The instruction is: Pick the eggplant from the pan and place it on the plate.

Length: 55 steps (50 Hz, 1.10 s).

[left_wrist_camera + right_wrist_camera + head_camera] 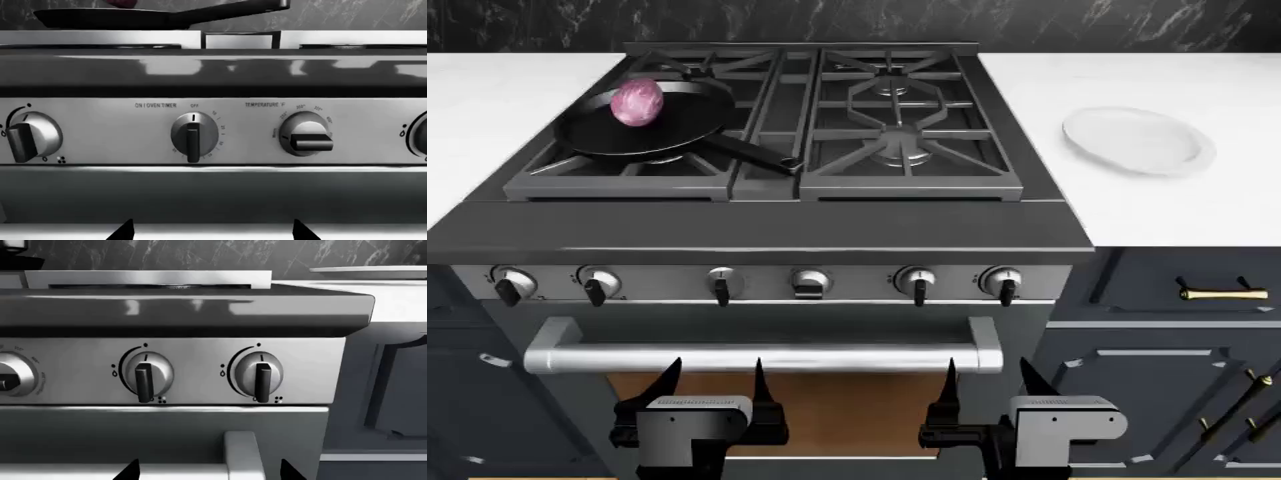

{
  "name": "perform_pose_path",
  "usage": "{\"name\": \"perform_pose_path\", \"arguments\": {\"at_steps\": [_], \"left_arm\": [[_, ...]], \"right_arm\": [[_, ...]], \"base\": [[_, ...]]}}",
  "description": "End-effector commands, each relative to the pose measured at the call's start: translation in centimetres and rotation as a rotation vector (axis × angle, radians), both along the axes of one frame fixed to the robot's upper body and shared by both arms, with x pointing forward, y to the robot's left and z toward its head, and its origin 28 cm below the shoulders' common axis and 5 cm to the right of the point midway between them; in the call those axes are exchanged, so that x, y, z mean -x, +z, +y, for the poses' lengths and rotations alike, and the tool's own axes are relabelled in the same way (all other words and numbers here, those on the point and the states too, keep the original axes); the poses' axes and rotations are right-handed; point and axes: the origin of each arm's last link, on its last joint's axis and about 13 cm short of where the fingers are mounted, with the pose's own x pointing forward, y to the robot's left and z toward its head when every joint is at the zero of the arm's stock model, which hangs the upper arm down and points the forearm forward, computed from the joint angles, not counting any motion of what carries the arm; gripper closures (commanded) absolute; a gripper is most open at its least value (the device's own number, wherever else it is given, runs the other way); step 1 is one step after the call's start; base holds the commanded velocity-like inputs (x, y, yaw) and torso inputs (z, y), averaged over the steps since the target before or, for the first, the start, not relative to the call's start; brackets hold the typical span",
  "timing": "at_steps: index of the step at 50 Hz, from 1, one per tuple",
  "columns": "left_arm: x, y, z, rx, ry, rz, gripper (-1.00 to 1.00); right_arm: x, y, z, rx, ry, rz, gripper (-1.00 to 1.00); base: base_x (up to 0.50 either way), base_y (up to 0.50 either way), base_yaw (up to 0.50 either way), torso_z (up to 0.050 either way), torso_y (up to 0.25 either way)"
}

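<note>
The pinkish-purple eggplant (pixel 637 102) lies in the black pan (pixel 681 130) on the stove's far left burner; the pan handle points toward the stove's middle. In the left wrist view the pan (pixel 113 19) shows edge-on with a sliver of eggplant (pixel 122 3) above it. The white plate (pixel 1137 140) sits on the counter right of the stove, and its rim shows in the right wrist view (pixel 370 270). My left gripper (pixel 710 385) and right gripper (pixel 989 380) are both open and empty, low in front of the oven door, far from pan and plate.
The stove's front panel carries a row of knobs (pixel 719 284). The oven door handle (pixel 761 358) runs just above my grippers. Dark cabinets with brass handles (pixel 1224 293) stand at the right. White counter (pixel 481 110) flanks the stove.
</note>
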Motion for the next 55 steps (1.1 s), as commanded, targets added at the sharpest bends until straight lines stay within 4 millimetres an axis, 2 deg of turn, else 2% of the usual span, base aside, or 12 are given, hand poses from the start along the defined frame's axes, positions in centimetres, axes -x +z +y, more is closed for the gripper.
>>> {"name": "perform_pose_path", "arguments": {"at_steps": [1, 12, 15, 16, 18, 20, 24, 29, 34, 41, 48, 55], "left_arm": [[0.0, 0.0, 0.0, 0.000, 0.000, 0.000, -1.00], [0.0, 0.0, 0.0, 0.000, 0.000, 0.000, -1.00], [-10.3, 5.4, -0.5, 0.016, -0.005, -0.449, -1.00], [-9.5, 2.6, -0.4, 0.014, 0.001, -0.430, -1.00], [-2.3, -2.9, 0.0, -0.004, 0.015, -0.053, -1.00], [-1.0, -0.5, 0.0, -0.004, 0.015, 0.008, -1.00], [-0.2, 0.7, 0.1, 0.023, 0.035, -0.008, -1.00], [-1.1, 6.8, 0.0, 0.042, 0.033, -0.162, -1.00], [-3.1, 15.9, 0.4, 0.013, -0.047, -0.366, -1.00], [-4.1, 26.5, 0.5, -0.006, -0.109, -0.590, -1.00], [-9.4, 33.0, -0.4, -0.028, -0.181, -0.715, -1.00], [-10.4, 33.8, -0.5, -0.024, -0.185, -0.728, -1.00]], "right_arm": [[0.0, 0.0, 0.0, 0.001, 0.003, 0.004, -1.00], [0.0, 0.0, 0.0, 0.015, 0.003, 0.009, -1.00], [0.0, 0.1, 0.0, 0.018, 0.003, 0.006, -1.00], [-0.1, 0.1, 0.0, 0.018, 0.002, 0.006, -1.00], [-0.1, 0.1, 0.0, 0.015, -0.001, 0.003, -1.00], [-0.1, 0.1, 0.0, 0.017, -0.009, 0.004, -1.00], [-0.1, 0.6, -0.1, 0.023, -0.046, -0.007, -1.00], [-0.7, 7.5, 0.2, -0.012, -0.051, -0.160, -1.00], [-2.1, 16.2, 0.0, -0.006, 0.002, -0.358, -1.00], [-2.9, 23.0, 0.7, 0.047, 0.090, -0.523, -1.00], [-7.1, 28.8, 1.5, 0.077, 0.135, -0.646, -1.00], [-7.8, 29.5, 1.5, 0.084, 0.135, -0.666, -1.00]], "base": [[0.00, 0.00, 0.00, 0.000, 0.000], [0.00, 0.02, 0.00, 0.000, 0.000], [0.00, 0.26, 0.00, 0.000, 0.000], [0.00, 0.27, 0.00, 0.000, 0.000], [0.00, 0.26, 0.00, 0.000, 0.000], [0.00, 0.18, 0.00, 0.000, 0.000], [0.00, 0.00, 0.00, 0.000, 0.000], [0.00, 0.00, 0.00, 0.000, 0.000], [0.00, 0.00, 0.00, 0.000, 0.000], [0.00, 0.00, 0.00, 0.000, 0.000], [0.00, 0.00, 0.00, 0.000, 0.000], [0.00, 0.00, 0.00, 0.000, 0.000]]}}
